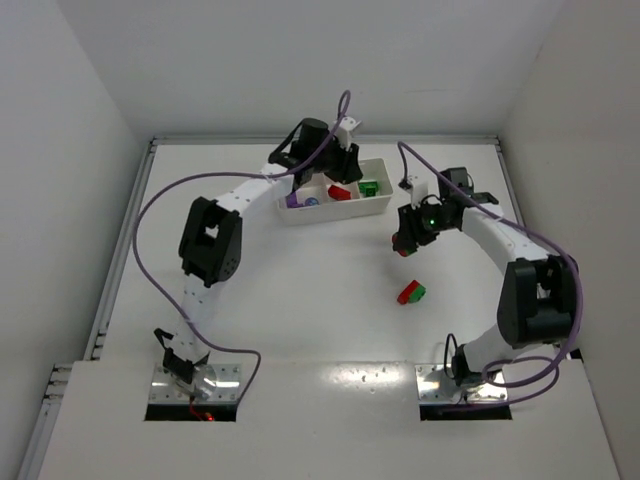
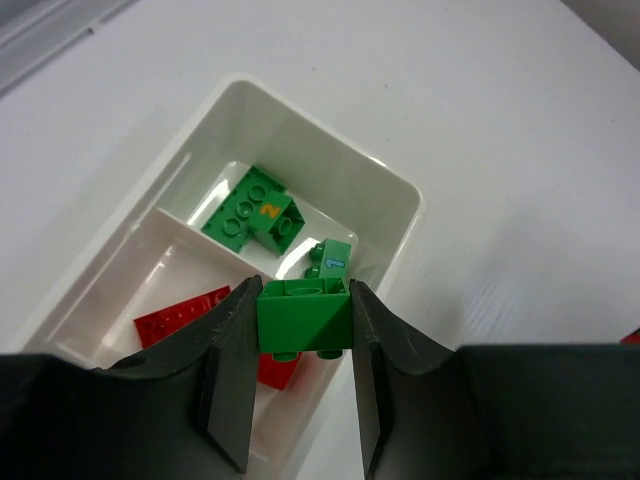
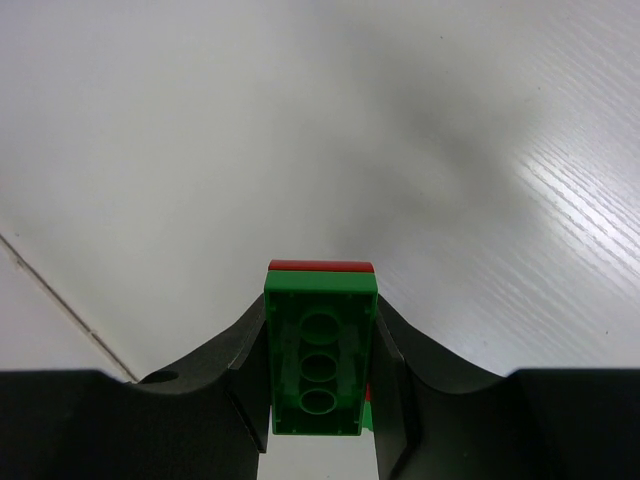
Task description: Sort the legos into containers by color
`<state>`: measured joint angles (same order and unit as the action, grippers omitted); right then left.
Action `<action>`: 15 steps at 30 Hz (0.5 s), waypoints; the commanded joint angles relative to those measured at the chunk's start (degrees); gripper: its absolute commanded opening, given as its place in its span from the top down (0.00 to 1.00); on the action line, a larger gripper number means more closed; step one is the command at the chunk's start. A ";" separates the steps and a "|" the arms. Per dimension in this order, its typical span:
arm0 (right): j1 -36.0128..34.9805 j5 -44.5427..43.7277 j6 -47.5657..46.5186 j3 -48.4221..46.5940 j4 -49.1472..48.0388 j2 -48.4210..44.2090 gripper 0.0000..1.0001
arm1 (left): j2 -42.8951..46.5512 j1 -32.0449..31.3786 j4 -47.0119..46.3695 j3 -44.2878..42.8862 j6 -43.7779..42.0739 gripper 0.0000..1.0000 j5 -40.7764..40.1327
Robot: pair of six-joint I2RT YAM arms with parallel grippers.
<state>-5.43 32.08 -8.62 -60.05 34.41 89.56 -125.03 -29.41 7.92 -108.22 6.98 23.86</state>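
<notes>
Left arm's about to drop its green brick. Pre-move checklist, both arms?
1. Left jaws shut on green brick: ok.
2. That brick over green compartment: cannot tell; it hangs near the divider.
3. Green compartment holds only green bricks: ok.
4. Right jaws shut on red-green stack: ok.
5. That stack split by color: not ok.
6. The loose red-green stack on table sorted: not ok.
</notes>
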 commanded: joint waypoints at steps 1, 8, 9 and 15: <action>0.77 -0.70 1.42 0.64 -2.51 -2.46 0.94 | -4.32 -1.27 0.60 -6.72 2.07 0.92 2.77; 1.30 -1.23 1.42 0.64 -1.89 -3.07 0.94 | -11.01 -2.41 0.60 -12.97 2.60 0.87 5.32; 1.30 -1.23 1.42 0.64 -1.89 -3.07 0.94 | -12.07 -2.41 0.60 -12.98 3.12 0.81 5.32; 1.83 -0.18 1.94 0.64 -1.89 -3.07 0.94 | -13.48 -2.94 0.07 -14.21 3.65 0.09 3.04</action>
<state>-3.88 31.07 -7.49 -59.31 33.98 88.33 -138.63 -31.97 9.78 -119.85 9.50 27.38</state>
